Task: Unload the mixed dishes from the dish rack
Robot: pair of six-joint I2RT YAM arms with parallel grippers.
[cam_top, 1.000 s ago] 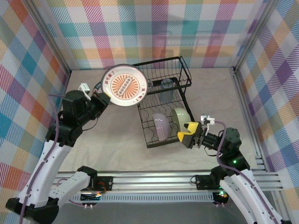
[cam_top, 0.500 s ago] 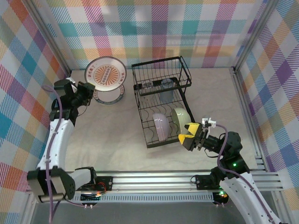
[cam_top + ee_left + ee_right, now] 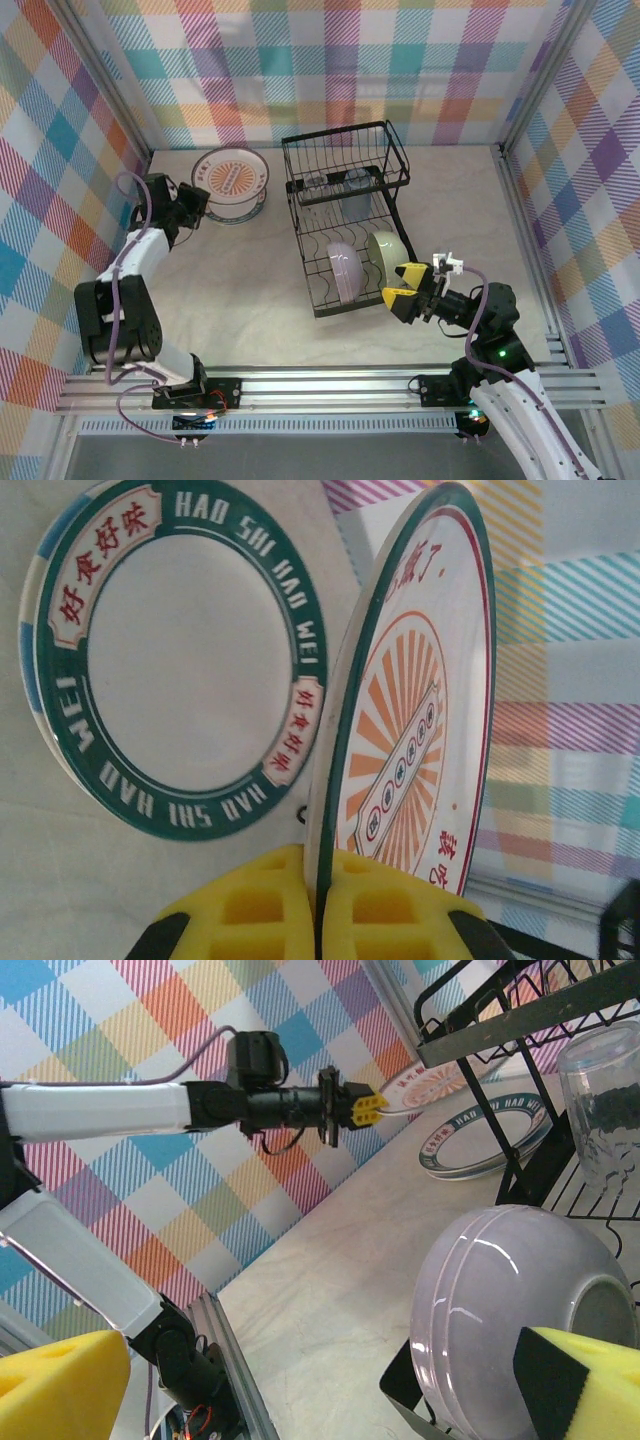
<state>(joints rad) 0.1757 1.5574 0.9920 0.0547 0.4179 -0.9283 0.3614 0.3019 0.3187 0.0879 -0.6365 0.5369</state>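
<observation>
While the left gripper [image 3: 320,885] clamps the orange-patterned plate [image 3: 410,730] by its rim near a green-rimmed plate [image 3: 180,660], we see the right gripper [image 3: 403,285] open beside the lavender bowl [image 3: 343,270].

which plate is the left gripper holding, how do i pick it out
Left of the black rack, near the far left corner of the table, are two plates. The held plate is pinched by its rim in the left gripper, tilted over a flat plate. Its centre is an orange sunburst; the flat one's is plain white.
</observation>
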